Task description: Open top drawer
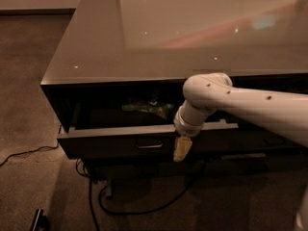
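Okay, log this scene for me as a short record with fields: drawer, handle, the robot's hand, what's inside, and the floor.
top drawer: partly open, inside showing
handle: small metal loop at the centre of the drawer front
hand: hanging in front of the drawer front, just right of the handle, not on it
contents: green item near the middle; the rest is too dark to tell
cabinet top: glossy, reflecting light
floor: concrete with dark cables beside and under the cabinet

No text, label, brand or number can be read, neither on the top drawer (110,139), the cabinet's glossy top (96,47), nor the gripper (181,150) hanging before the drawer's front, just right of its handle (149,144).
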`<state>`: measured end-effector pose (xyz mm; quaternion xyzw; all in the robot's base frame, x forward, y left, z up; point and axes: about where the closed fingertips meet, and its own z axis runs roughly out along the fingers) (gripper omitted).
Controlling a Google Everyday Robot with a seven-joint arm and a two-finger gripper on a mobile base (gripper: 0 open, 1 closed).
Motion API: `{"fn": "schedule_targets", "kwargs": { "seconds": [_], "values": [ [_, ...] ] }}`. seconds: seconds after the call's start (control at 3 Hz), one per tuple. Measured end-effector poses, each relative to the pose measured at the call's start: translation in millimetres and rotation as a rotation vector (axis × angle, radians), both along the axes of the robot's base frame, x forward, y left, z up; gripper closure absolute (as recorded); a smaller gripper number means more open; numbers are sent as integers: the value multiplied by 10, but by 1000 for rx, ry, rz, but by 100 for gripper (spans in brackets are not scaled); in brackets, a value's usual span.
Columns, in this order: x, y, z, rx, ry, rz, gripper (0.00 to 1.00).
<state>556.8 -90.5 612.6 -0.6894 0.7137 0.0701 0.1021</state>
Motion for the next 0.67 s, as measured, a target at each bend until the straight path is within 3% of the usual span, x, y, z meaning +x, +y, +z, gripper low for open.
{"fn": "schedule_targets", "kwargs": {
  "seconds": [0.67],
  "values": [
    [-182,-81,15,-8,0,-24,66]
  ]
}}
